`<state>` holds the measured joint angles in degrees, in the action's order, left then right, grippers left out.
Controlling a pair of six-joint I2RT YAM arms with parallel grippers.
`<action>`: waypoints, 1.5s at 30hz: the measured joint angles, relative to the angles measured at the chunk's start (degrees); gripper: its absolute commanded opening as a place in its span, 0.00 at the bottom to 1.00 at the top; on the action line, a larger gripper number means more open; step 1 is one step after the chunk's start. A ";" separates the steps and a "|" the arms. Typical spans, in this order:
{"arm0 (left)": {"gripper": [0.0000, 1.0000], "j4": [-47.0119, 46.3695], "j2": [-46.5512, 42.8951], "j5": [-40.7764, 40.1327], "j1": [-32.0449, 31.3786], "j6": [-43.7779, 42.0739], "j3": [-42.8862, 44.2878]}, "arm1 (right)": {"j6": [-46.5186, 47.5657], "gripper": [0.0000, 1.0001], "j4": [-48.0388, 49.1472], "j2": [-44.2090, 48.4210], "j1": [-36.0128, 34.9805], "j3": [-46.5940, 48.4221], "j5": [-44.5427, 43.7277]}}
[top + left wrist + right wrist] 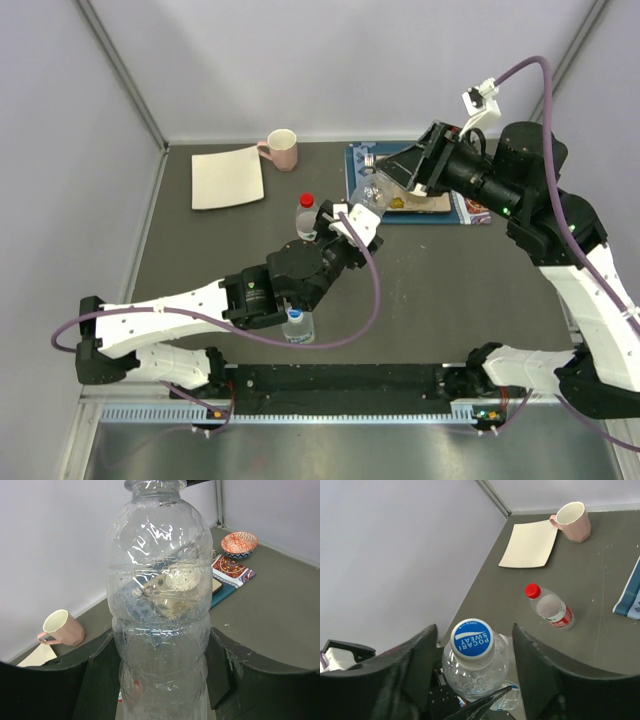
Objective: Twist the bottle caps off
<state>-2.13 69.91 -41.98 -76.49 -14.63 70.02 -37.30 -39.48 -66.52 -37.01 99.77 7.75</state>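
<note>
The tabletop (440, 290) is dark grey. A small bottle with a red cap (307, 217) stands on it, just to the left of the left jaws. Another small bottle with a blue cap (297, 325) stands in front of the left jaws, close beside that arm, near the front edge. Farther off, past the left jaws and more to the left, a pink mug (282, 150) and a flat cream square (228, 177) sit side by side. A blue patterned cloth (231, 574) lies under the right jaws. A red patterned bowl (239, 544) sits at its end. I cannot tell if the bowl is on the cloth or just beside it.
</note>
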 measured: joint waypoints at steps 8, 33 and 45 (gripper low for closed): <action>0.43 -0.33 0.02 -0.94 -0.07 -0.39 0.00 | -0.02 0.27 -0.11 0.02 -0.42 -1.05 0.02; 0.49 4.26 -7.89 57.18 17.84 21.38 0.61 | 14.23 0.00 7.10 5.79 -0.57 -2.23 15.47; 0.49 -8.02 -5.62 92.35 21.79 37.97 0.63 | 20.02 0.00 17.75 13.94 -0.63 -8.59 40.02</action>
<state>-10.15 64.29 50.37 -54.70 23.33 70.65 -17.28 -21.74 -52.58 -37.65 91.18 47.77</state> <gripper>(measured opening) 0.622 0.314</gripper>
